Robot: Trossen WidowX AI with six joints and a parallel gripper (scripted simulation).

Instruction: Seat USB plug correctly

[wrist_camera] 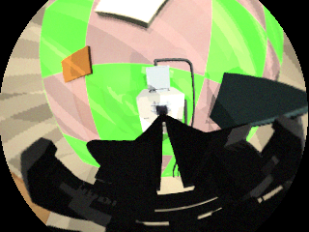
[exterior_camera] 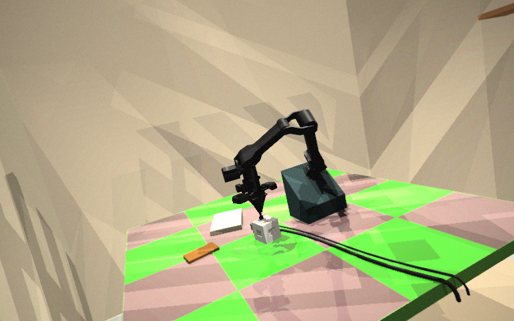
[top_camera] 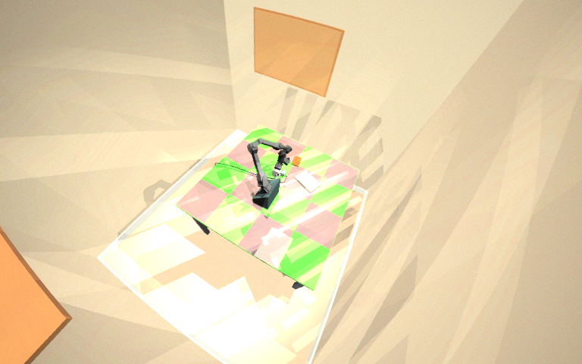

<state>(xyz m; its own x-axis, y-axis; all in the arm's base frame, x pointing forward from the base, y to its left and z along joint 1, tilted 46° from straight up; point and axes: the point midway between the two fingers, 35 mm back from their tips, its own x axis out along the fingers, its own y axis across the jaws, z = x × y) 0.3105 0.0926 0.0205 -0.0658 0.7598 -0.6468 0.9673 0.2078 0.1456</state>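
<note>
The white power cube [top_camera: 278,172] [exterior_camera: 266,231] [wrist_camera: 147,103] stands on the table [top_camera: 317,223] [exterior_camera: 295,272] [wrist_camera: 111,103]. My gripper [exterior_camera: 261,216] [wrist_camera: 163,119] points down, its fingertips just over the top of the cube. It is shut on the small dark USB plug [wrist_camera: 161,109], which sits at the cube's top face. How deep the plug is in the socket and which way round it is cannot be told, because the fingertips hide most of it. A pale block-like piece [wrist_camera: 157,77] shows at the cube's far side in the wrist view.
A white flat box [top_camera: 307,180] [exterior_camera: 226,221] [wrist_camera: 132,10] and an orange block [top_camera: 296,161] [exterior_camera: 201,252] [wrist_camera: 77,64] lie near the cube. The dark arm base [top_camera: 267,196] [exterior_camera: 314,196] [wrist_camera: 256,101] stands close by. Black cables [exterior_camera: 363,251] run from the cube over the table edge.
</note>
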